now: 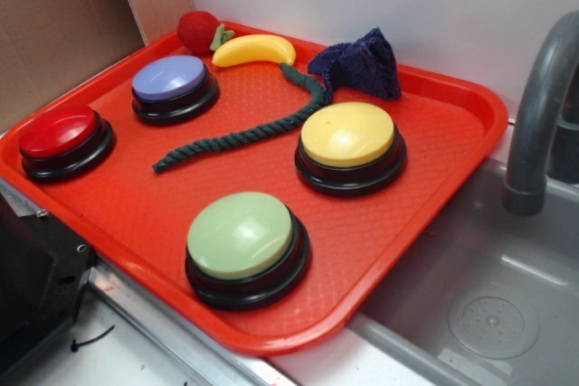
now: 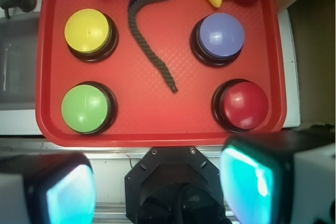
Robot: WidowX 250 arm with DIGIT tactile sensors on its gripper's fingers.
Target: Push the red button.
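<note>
The red button point(image 1: 59, 131), a glossy red dome on a black base, sits at the left corner of the red tray point(image 1: 434, 178). In the wrist view it point(image 2: 245, 103) is at the tray's lower right. My gripper point(image 2: 157, 182) is open and empty, its two teal-padded fingers point(image 2: 247, 184) wide apart. It hangs high above the robot base, short of the tray's near edge. The red button lies just beyond the right finger. The gripper itself is out of the exterior view.
On the tray: blue-purple button point(image 1: 171, 78), yellow button point(image 1: 348, 134), green button point(image 1: 240, 234), dark green rope point(image 1: 244, 136), banana point(image 1: 254, 49), red strawberry toy point(image 1: 198, 32), dark blue cloth point(image 1: 360, 65). A grey faucet point(image 1: 538, 115) and sink point(image 1: 488, 305) lie to the right.
</note>
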